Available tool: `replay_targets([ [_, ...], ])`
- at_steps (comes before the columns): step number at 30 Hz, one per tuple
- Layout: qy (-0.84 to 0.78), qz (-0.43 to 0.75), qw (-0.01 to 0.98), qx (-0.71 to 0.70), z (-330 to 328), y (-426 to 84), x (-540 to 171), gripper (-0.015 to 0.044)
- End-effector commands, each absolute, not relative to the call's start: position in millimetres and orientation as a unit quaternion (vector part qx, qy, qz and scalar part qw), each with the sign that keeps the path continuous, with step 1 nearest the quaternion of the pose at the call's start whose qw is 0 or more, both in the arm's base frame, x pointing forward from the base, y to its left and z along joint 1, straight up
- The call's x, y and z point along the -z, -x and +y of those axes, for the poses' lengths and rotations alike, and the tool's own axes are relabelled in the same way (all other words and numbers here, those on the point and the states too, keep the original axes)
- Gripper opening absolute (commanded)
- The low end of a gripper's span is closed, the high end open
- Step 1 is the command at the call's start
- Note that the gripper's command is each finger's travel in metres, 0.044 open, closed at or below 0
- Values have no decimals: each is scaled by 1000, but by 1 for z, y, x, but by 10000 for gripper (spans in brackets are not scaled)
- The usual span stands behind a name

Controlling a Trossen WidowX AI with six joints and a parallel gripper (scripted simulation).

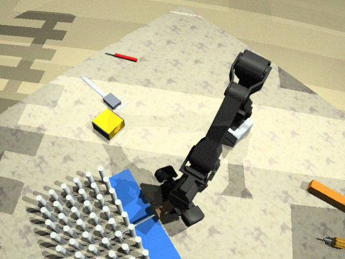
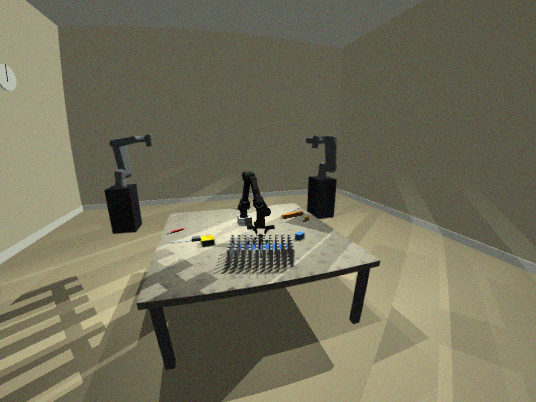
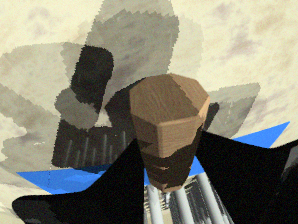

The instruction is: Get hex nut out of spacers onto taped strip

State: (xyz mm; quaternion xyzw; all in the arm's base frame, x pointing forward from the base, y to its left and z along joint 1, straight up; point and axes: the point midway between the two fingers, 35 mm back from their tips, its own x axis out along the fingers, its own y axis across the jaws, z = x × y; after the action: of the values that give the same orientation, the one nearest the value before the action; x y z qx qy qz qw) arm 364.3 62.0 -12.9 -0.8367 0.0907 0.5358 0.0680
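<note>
Because the nut lies deep, the partly open black fingers (image 1: 174, 194) (image 2: 260, 228) grip the faceted wooden handle (image 1: 162, 209) (image 3: 167, 120). Its thin metal shaft (image 1: 143, 220) reaches among the white cylindrical spacers (image 1: 125, 218) (image 2: 260, 255) (image 3: 182, 202).

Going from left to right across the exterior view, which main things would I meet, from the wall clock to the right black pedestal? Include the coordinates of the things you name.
Round white clock (image 2: 7, 77), left black pedestal (image 2: 123, 209), thin red tool (image 1: 126, 57) (image 2: 176, 231), yellow block (image 1: 107, 120) (image 2: 207, 240), black robot arm (image 1: 224, 119) (image 2: 261, 207), orange bar (image 1: 326, 194) (image 2: 292, 215), right black pedestal (image 2: 321, 197).
</note>
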Motion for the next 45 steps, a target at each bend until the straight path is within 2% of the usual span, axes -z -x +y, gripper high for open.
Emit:
replay_targets([
  [1, 837, 94, 69, -534, 61, -361, 13, 0],
  [45, 836, 94, 69, -535, 68, -332, 13, 0],
])
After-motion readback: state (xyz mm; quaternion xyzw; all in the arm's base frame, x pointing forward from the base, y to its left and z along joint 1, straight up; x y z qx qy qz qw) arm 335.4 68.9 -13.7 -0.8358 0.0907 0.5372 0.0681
